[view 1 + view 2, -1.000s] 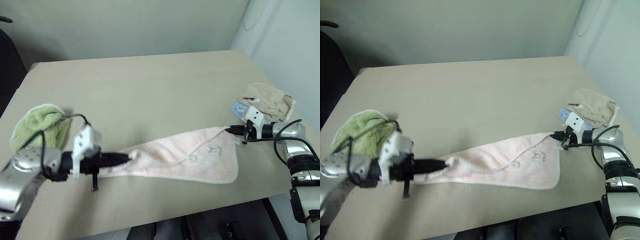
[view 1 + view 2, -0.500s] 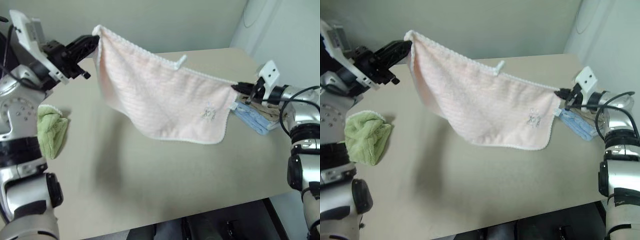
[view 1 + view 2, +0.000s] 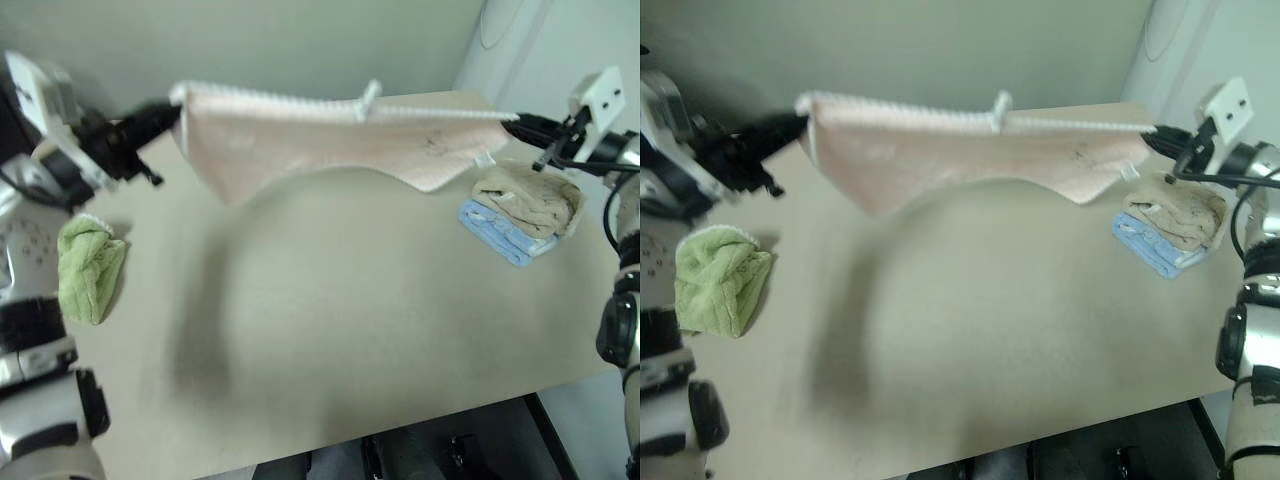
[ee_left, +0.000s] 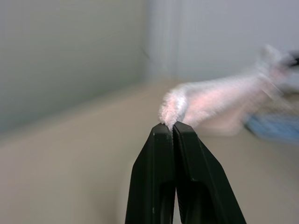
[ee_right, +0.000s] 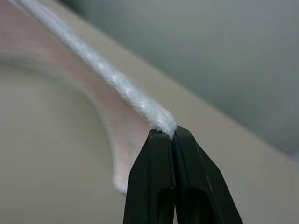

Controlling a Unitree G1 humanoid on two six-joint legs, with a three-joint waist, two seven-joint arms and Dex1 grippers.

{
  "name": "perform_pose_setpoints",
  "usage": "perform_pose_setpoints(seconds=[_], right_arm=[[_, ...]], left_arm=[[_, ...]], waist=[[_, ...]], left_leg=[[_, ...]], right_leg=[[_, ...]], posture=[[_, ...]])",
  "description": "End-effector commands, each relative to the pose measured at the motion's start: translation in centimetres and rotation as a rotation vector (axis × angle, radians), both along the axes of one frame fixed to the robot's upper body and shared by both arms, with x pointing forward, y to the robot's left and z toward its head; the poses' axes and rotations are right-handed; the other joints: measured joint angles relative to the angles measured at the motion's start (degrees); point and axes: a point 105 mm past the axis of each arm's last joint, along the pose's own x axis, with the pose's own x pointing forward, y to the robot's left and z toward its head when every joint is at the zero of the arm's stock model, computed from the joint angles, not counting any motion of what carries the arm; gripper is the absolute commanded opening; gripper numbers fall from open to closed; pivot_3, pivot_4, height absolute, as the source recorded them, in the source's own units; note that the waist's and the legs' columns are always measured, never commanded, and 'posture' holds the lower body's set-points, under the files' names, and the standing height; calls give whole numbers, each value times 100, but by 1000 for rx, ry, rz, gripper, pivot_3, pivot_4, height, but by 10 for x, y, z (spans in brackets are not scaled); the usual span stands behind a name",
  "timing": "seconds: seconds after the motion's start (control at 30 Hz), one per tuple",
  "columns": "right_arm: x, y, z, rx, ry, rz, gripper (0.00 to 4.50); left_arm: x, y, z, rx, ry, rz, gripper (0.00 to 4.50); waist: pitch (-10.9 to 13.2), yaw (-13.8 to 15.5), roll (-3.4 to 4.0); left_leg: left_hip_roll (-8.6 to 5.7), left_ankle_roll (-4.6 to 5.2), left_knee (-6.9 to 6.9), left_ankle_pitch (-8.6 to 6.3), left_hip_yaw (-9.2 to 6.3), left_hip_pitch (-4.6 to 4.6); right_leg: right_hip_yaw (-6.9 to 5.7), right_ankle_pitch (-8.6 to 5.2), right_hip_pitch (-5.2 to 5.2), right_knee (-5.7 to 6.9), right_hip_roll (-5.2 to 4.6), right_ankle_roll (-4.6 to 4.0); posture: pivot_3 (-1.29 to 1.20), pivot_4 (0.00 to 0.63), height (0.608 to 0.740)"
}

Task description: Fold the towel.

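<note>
The pale pink towel point(image 3: 330, 140) with white edging hangs stretched in the air above the beige table point(image 3: 350, 330), its top edge pulled taut and nearly level, a small loop tag point(image 3: 368, 98) sticking up mid-edge. My left gripper point(image 3: 172, 112) is shut on the towel's left corner point(image 4: 172, 105). At the other end my right gripper point(image 3: 512, 120) is shut on the right corner point(image 5: 161, 120). The lower part of the cloth swings free, blurred, with the embroidered motif point(image 3: 433, 143) near the right end.
A crumpled lime-green towel point(image 3: 88, 268) lies at the table's left edge. A beige towel point(image 3: 528, 196) rests on a folded blue cloth point(image 3: 495, 228) at the right, below my right gripper. A pale wall stands behind the table.
Both grippers have lifted the towel off the table and raised it high. Its top edge has gone from sagging to taut and level, and the hanging cloth swings backward.
</note>
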Motion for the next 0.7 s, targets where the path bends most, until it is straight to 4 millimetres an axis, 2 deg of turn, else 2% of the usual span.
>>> perform_pose_setpoints(seconds=[0.03,0.13,0.3,0.37,0.47,0.57,0.7], right_arm=[[-23,10,5,9,46,95,0],[-55,12,-43,-82,264,168,0],[-83,11,-70,-132,436,213,0],[-87,10,-77,-152,467,214,0],[-88,8,-88,-178,495,210,0],[-83,10,-88,-178,488,213,0],[-59,17,-95,-233,437,169,0]], left_arm=[[-29,-6,10,18,-9,-61,45],[-60,-14,-28,92,157,-149,45],[-80,-13,-50,114,275,-167,45],[-80,-11,-53,112,289,-157,45],[-78,-8,-59,131,302,-138,45],[-74,-4,-61,108,310,-113,45],[-55,2,-69,81,304,-33,45]], waist=[[3,4,-4],[3,27,-3],[4,66,-3],[4,66,-3],[2,72,-7],[2,75,-6],[1,73,-5]], left_leg=[[-1,0,5,0,0,1],[0,-8,12,5,0,14],[-5,11,34,-1,1,92],[-5,70,50,-32,1,116],[-9,96,56,-52,1,166],[-13,94,60,-59,1,168],[-8,82,53,-64,0,167]], right_leg=[[1,-4,0,1,0,2],[3,-6,3,4,1,0],[6,-10,92,15,-1,-2],[7,-9,120,16,-1,-5],[7,-22,174,5,-3,-28],[9,-16,175,5,-3,-12],[9,-17,167,8,1,-4]], posture=[[0,150,740],[0,150,740],[0,150,740],[0,150,740],[0,150,740],[0,150,740],[0,150,740]])
